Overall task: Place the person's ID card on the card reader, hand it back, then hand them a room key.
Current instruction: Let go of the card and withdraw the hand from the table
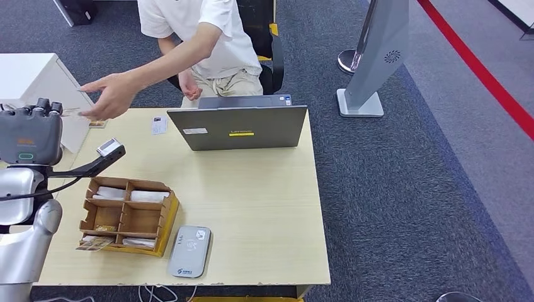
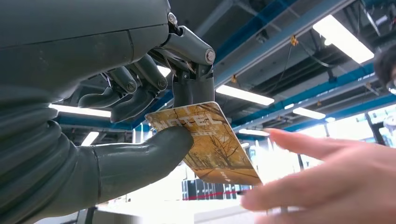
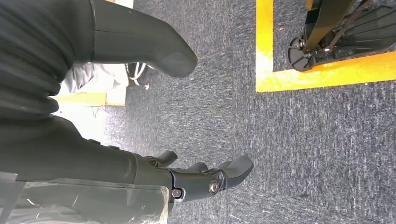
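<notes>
A light wooden table [image 1: 264, 207] carries a grey Lenovo laptop [image 1: 239, 126], a wooden compartment box [image 1: 129, 215] of cards and a grey card reader [image 1: 189, 251] just beside it. An ID card [image 1: 159, 124] lies flat near the laptop's corner. A person's hand [image 1: 107, 94] reaches toward the raised left hand [image 2: 140, 116], which pinches an orange hotel room key [image 2: 210, 144] between thumb and finger; whether the person touches it, I cannot tell. The right hand [image 3: 154, 112] hangs over grey carpet [image 3: 299, 149], fingers apart, holding nothing.
</notes>
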